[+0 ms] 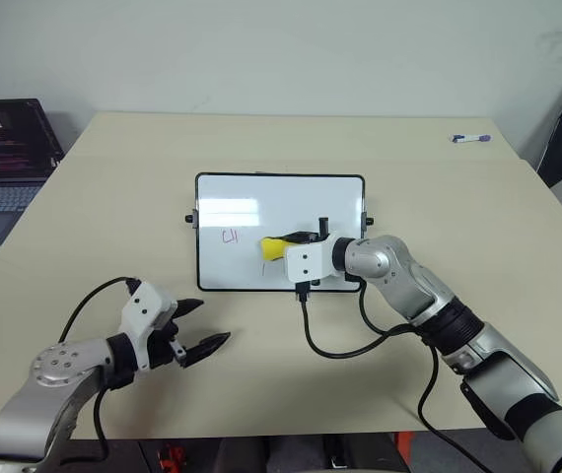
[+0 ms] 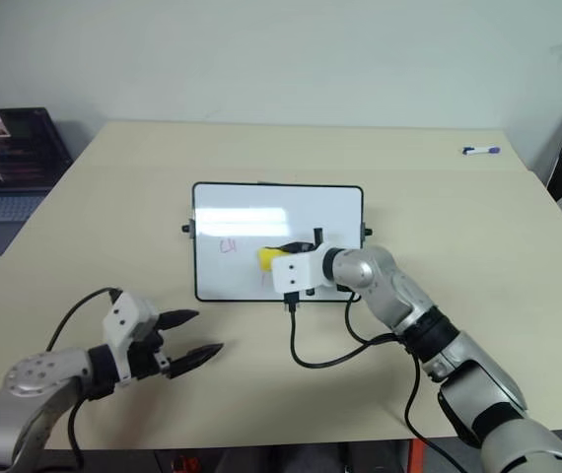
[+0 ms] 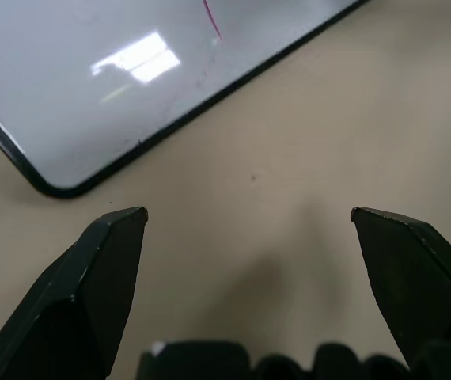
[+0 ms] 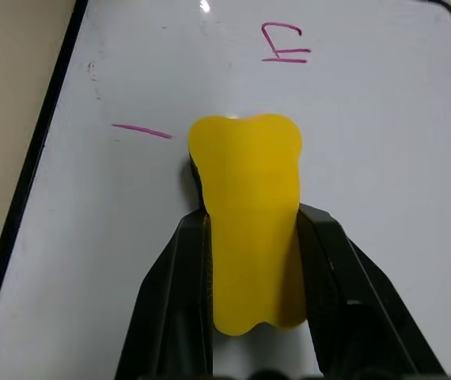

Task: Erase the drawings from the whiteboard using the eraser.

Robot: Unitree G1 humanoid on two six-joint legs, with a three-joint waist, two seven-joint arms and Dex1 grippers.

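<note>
Yellow against glossy white: we see the eraser (image 4: pixel 248 229) clamped between the two black fingers of the right gripper (image 1: pixel 296 239), its far end over the whiteboard (image 1: pixel 251 202). We cannot tell whether its underside touches the surface. The board lies flat near the middle of the beige table (image 1: pixel 439 197), with a thin black frame and small black knobs on its short sides.

On the board, the drawings (image 4: pixel 283 43) that we can make out are a small purple-red "CH"-like mark ahead of the eraser and a short stroke just beside the eraser's tip, nearer the board's front edge.

The right arm reaches in from the right and crosses the board's near right corner, its gripper pointing left over the board's lower half. A black cable hangs from the wrist and loops on the table.

The left gripper (image 1: pixel 202 327) sits over bare table short of the board's near left corner, fingers spread wide apart and holding nothing.

A marker pen (image 1: pixel 469 139) lies well apart near the far right table corner. A laptop (image 1: pixel 5 163) stands beyond the table's left side.
</note>
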